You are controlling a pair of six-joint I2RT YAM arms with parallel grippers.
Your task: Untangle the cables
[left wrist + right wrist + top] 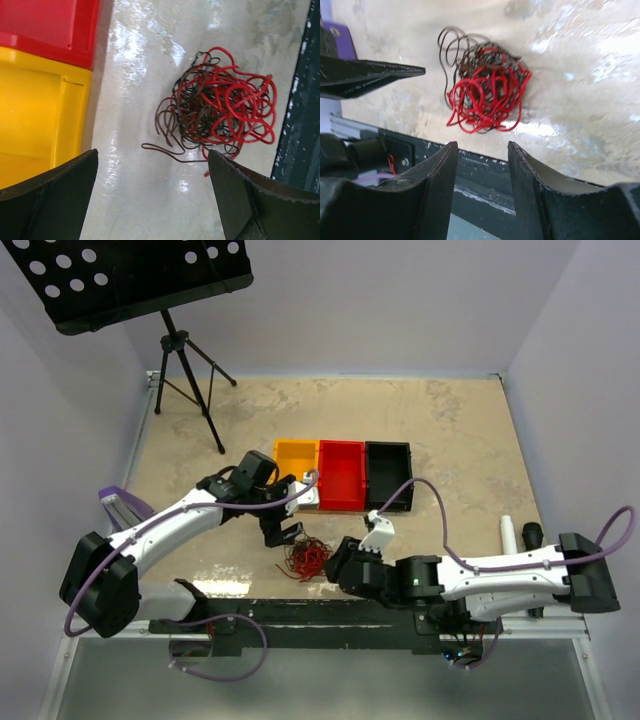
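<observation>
The cables [220, 107] are found in one tight red-and-dark clump on the desk [450, 440], between the two pincers. The clump lies just ahead of the left pincer [152, 160], toward its right finger, and just ahead of the right pincer [481, 147]. A few dark loops stray from the edge, but no strand is seen pulled free. The untangling is therefore judged barely begun, with all separation left to be done. The left pincer is spread wide and holds nothing. The right pincer is parted about halfway, with nothing between its jaws. Neither touches the clump. Beyond the left pincer stand a yellow bin [295, 458], a red bin [341, 472] and a black bin [388, 472], side by side. No cable is seen in any of them.
</observation>
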